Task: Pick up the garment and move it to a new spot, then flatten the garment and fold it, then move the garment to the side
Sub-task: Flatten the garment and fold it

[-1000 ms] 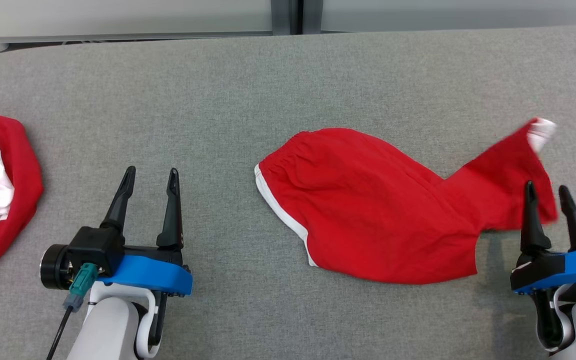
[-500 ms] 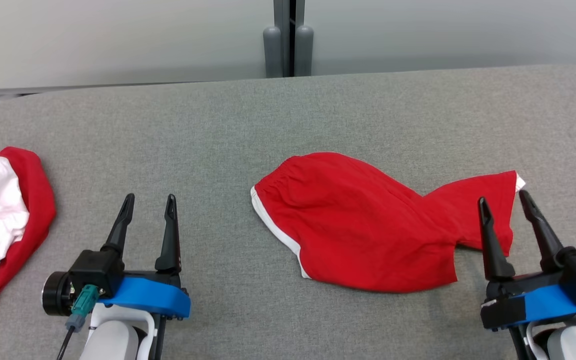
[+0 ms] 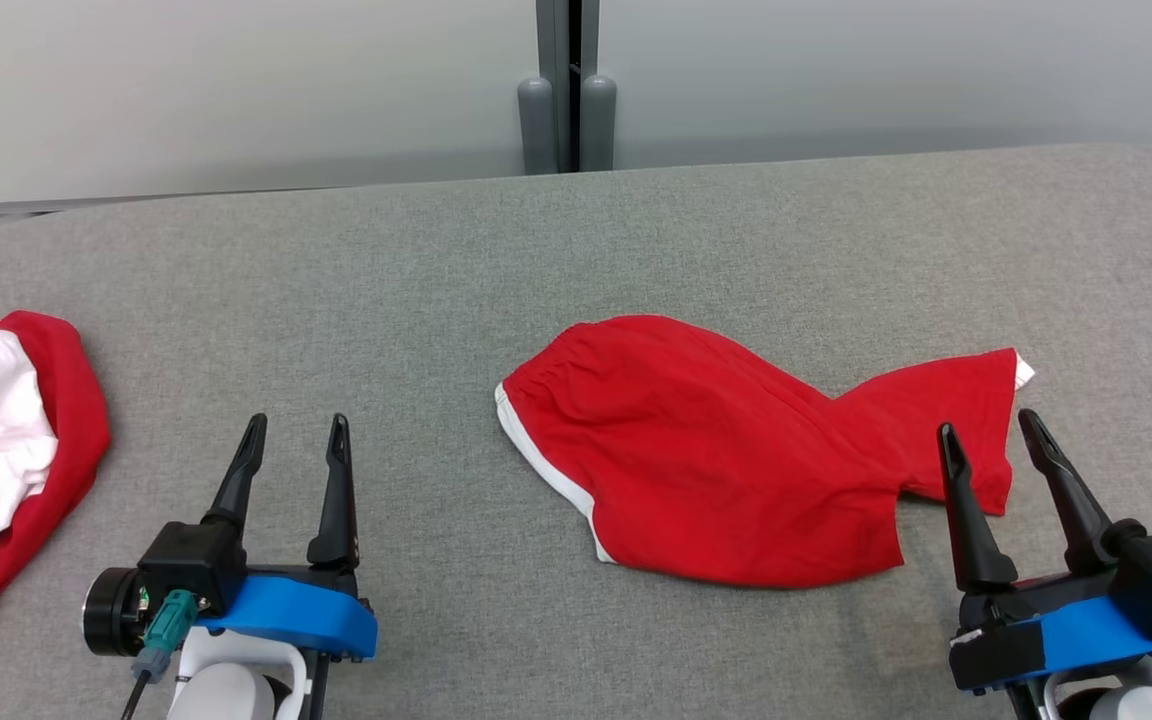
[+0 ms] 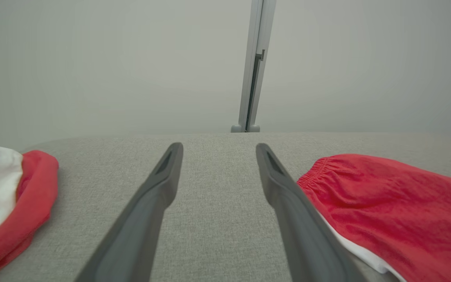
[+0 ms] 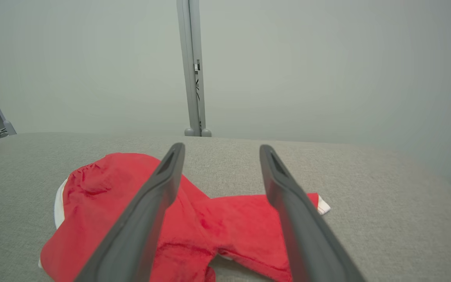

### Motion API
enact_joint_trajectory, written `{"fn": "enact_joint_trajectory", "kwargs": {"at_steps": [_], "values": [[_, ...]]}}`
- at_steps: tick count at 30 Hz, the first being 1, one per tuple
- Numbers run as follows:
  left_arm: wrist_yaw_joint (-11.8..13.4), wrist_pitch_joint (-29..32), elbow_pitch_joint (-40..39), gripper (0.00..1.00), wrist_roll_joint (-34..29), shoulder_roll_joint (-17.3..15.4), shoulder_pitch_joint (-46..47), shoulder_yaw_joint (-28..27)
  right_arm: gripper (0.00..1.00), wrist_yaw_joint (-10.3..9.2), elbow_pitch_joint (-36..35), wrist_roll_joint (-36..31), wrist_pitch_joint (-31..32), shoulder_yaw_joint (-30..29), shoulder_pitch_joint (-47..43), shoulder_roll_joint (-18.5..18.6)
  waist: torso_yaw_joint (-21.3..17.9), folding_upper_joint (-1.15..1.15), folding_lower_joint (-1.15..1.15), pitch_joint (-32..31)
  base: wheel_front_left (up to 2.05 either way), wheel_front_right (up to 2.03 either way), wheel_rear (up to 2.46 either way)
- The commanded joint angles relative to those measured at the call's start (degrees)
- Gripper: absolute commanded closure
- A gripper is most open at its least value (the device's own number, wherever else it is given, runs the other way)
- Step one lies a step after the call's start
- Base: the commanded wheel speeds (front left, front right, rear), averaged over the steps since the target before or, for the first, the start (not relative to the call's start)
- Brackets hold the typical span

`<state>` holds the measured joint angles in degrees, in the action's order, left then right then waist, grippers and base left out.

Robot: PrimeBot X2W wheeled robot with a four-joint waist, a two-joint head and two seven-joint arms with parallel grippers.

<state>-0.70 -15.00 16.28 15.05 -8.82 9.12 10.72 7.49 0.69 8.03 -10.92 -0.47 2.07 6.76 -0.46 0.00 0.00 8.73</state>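
Red shorts [image 3: 726, 460] with white trim lie rumpled on the grey table [image 3: 436, 270], elastic waistband toward the left, one leg stretched out to the right. The shorts [image 5: 194, 227] show between and under the right fingers in the right wrist view. My right gripper [image 3: 988, 428] stands open just near the end of that leg, holding nothing. Well left of the shorts [image 4: 390, 211], my left gripper [image 3: 296, 430] is open and empty over bare table.
A second red and white garment [image 3: 6, 450] lies bunched at the table's left edge, also as a garment [image 4: 6, 199] in the left wrist view. A grey post [image 3: 566, 90] and pale wall panels stand behind the far edge.
The right gripper has let go of the shorts' leg, which dropped flat onto the table, and it has opened and drawn back. The head camera tilted up.
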Motion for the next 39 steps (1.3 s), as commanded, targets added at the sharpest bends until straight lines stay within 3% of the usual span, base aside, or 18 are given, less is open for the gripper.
{"fn": "enact_joint_trajectory", "kwargs": {"at_steps": [1,8,16,17,18,19,24,30,35,39], "values": [[0.2,-0.3,-0.1,0.00,0.0,-0.3,0.1,0.1,0.00,0.01,0.1,0.2,0.1,-0.1,-0.9,-0.2,0.0,0.00,0.00,0.2,0.00,0.00,0.00],[0.2,-0.3,-0.6,0.00,-0.4,-0.1,1.7,0.7,0.00,0.01,8.9,1.4,1.1,3.5,-3.0,0.0,0.5,0.00,0.00,2.8,0.00,0.00,0.00],[0.2,-0.3,-0.1,0.00,-0.3,0.1,2.8,0.8,0.00,0.01,19.3,2.7,-1.1,7.9,1.3,0.9,0.6,0.00,0.00,4.1,0.00,0.00,0.00],[0.1,-0.3,-0.1,0.00,-0.3,0.1,2.8,0.8,0.47,0.01,19.9,2.8,-1.3,8.6,1.7,1.1,0.6,0.00,0.00,4.1,0.00,0.00,0.00],[0.1,-0.3,0.0,0.00,-0.3,0.1,2.8,0.8,0.77,0.01,20.4,2.9,-1.5,9.0,2.0,1.2,0.6,0.00,0.00,4.1,0.00,0.00,0.00],[0.1,-0.3,0.0,0.00,-0.4,0.1,2.7,0.8,1.00,0.01,20.7,3.2,-1.9,9.4,2.2,1.4,0.6,0.00,0.00,4.0,0.00,0.00,0.00],[0.4,-0.3,-0.1,0.00,-0.4,0.1,2.2,0.5,1.00,0.01,18.2,5.0,-3.0,12.9,1.6,2.0,0.1,0.00,0.00,3.5,0.00,0.00,0.00],[0.5,-0.3,-0.4,0.00,-0.4,-0.3,2.1,0.3,1.00,0.01,7.6,6.7,-3.7,16.4,1.0,4.1,-1.2,0.00,0.00,3.4,0.00,0.00,0.00],[0.3,-0.3,-0.6,0.00,-0.5,-0.1,3.1,0.6,1.00,0.01,1.3,7.5,-3.2,14.4,3.0,4.2,-1.4,0.00,0.00,3.8,0.00,0.00,0.00],[0.1,-0.3,-0.7,0.00,-0.6,0.2,3.9,1.1,1.00,0.01,0.1,7.4,-2.7,11.2,5.6,3.5,-0.8,0.00,0.00,4.7,0.00,0.00,0.00]]}}
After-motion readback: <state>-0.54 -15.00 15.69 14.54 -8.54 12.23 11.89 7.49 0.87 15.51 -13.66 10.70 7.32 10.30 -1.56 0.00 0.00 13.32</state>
